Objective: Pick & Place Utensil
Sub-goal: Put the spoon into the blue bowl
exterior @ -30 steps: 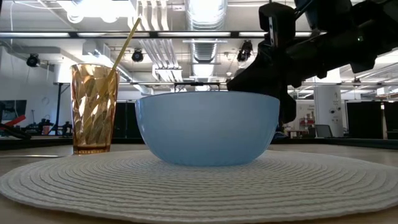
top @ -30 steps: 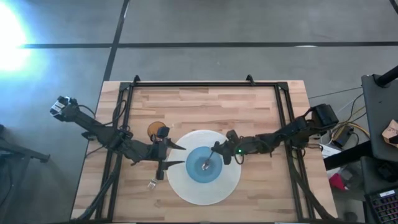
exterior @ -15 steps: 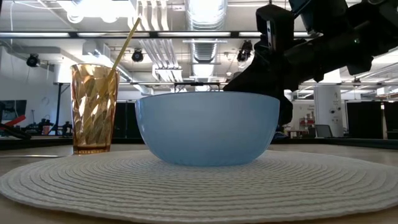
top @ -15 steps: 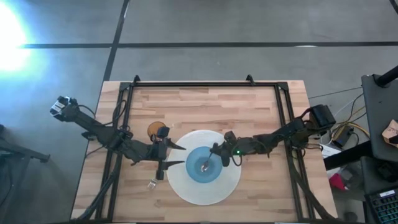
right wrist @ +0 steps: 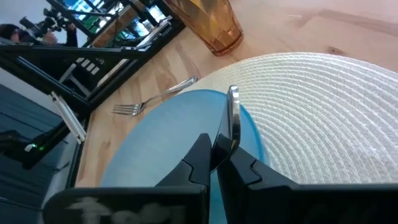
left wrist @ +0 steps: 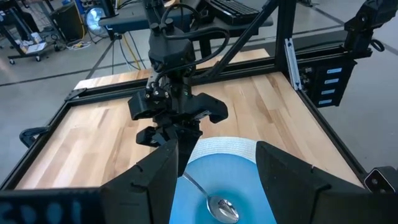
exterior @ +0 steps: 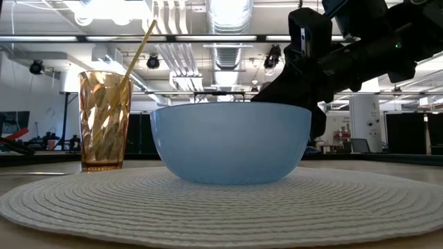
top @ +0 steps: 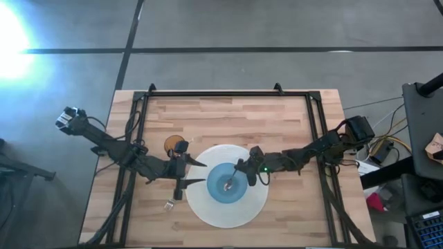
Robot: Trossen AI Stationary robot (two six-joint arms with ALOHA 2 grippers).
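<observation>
Holding the spoon by its handle, the right gripper angles it into the blue bowl.
Handle runs up-right from bowl centre to the clamped gripper; the half-open left gripper waits at centre left, the fork on the bench beyond.

In the low view the bowl seemingly hides the spoon.

We count one bowl, blue. One round woven mat, white. One amber tumbler with one straw in it. One spoon. One fork. Two arms, so two grippers: left, right. One wooden table under it all.
</observation>
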